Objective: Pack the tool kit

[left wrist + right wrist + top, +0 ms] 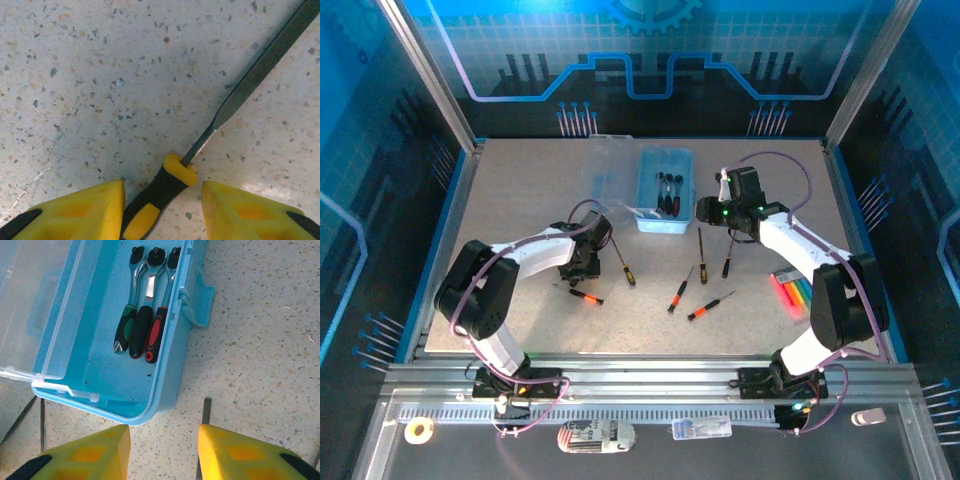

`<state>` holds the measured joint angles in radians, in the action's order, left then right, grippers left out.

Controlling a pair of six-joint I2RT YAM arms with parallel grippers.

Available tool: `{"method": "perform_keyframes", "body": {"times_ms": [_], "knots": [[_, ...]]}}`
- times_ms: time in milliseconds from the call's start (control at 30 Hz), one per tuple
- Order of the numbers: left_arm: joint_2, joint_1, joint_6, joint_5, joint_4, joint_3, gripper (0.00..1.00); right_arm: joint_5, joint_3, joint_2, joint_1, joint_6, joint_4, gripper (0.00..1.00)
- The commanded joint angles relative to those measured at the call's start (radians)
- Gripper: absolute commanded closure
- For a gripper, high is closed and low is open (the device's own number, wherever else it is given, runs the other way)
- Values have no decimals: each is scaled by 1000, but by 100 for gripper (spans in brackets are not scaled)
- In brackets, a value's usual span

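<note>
Left arm bent low at 9 o'clock, left fingers (95, 205) spread astride a screwdriver (167, 182) handle (not touching it). Right arm reaches toward 12, right fingers (240, 450) spread beside the open box (169, 382), wrenches (142, 330) inside.

Bright, blue-tinged light from above, soft shadows on the table (520, 200), wrist views sharp.
</note>
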<state>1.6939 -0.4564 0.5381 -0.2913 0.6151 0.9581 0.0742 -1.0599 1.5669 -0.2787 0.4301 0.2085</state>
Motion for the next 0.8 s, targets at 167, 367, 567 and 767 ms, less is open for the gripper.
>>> {"method": "perform_keyframes", "body": {"times_ms": [167, 367, 567, 767], "knots": [[14, 12, -21, 6, -19, 12, 67, 21, 8, -27, -5, 10, -7, 59], [-21, 12, -12, 3, -8, -6, 75, 21, 3, -29, -4, 8, -6, 59], [-51, 17, 3, 7, -17, -16, 77, 27, 4, -34, -4, 9, -8, 58], [-26, 22, -4, 14, -11, 10, 70, 24, 6, -46, -5, 8, -7, 58]]}}
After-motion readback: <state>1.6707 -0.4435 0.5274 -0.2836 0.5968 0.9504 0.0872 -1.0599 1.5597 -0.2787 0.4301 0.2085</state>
